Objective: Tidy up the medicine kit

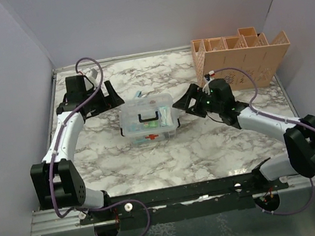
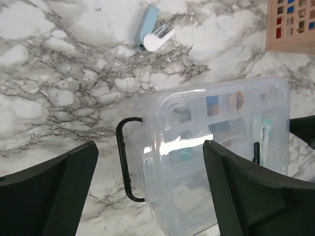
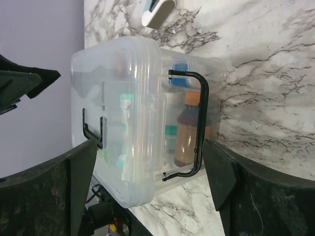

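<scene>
**Mia:** Where is the small clear plastic box point(image 1: 148, 121) with the red cross on it?

**Ben:** It sits on the white marble desk point(image 1: 210, 145), right in the middle between the left jaws and the right jaws. Its lid looks shut.

**Mia:** Are the jaws holding it?

**Ben:** No. Both pairs are wide apart, one pair at each end of the box, and they hold nothing.

**Mia:** What could go wrong?

**Ben:** The box is smooth and shiny (slippery, I think). If only one pair pushes, it could slide away or tip. Then the brown bottle with the orange cap point(image 3: 187, 132) inside could fall over. A jaw could also hook the thin black handle point(image 2: 120, 157).

**Mia:** Anything else?

**Ben:** A small blue and white thing point(image 2: 153, 29) lies on the desk out past the left jaws, beyond the box. It could get left out.
</scene>
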Robot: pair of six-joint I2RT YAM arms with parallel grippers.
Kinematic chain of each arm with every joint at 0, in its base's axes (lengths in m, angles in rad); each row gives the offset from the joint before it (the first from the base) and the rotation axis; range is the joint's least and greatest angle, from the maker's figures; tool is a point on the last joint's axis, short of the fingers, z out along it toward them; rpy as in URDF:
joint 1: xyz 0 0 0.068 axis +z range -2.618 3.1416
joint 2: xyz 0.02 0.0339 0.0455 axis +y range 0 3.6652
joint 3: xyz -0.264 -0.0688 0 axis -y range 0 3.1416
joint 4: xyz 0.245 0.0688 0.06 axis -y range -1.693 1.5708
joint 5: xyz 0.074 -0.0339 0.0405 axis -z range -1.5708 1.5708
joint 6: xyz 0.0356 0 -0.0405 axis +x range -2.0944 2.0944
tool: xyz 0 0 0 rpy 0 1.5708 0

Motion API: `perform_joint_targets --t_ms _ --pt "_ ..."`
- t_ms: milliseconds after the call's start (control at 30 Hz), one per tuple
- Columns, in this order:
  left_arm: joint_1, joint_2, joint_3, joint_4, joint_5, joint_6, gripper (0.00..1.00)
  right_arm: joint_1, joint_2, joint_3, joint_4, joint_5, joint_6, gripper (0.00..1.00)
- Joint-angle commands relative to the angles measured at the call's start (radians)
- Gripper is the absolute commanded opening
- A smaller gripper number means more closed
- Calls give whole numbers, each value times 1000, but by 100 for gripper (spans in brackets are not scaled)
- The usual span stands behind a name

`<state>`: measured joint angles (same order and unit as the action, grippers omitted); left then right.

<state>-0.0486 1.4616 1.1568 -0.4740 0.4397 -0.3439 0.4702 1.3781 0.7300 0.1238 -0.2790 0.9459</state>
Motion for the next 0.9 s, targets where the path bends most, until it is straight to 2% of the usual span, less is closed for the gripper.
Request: perform_joint_targets --t_ms 0,100,233,467,600,867 --pt "-23 -88 63 -26 -51 59 92 -41 -27 -69 127 -78 81 90" --pt "-76 -120 74 -15 -98 80 93 -74 -10 -121 228 -134 141 92" --pt "-221 -147 48 25 -208 107 93 -100 32 -153 328 -185 192 94" --pt "-397 -147 -14 119 -354 167 93 -123 133 -167 494 -258 319 99" --pt "-464 -146 -51 179 -427 247 93 -124 201 -149 547 -263 335 100" --pt "-516 -183 -162 321 -356 363 94 -127 311 -135 641 -294 342 100"
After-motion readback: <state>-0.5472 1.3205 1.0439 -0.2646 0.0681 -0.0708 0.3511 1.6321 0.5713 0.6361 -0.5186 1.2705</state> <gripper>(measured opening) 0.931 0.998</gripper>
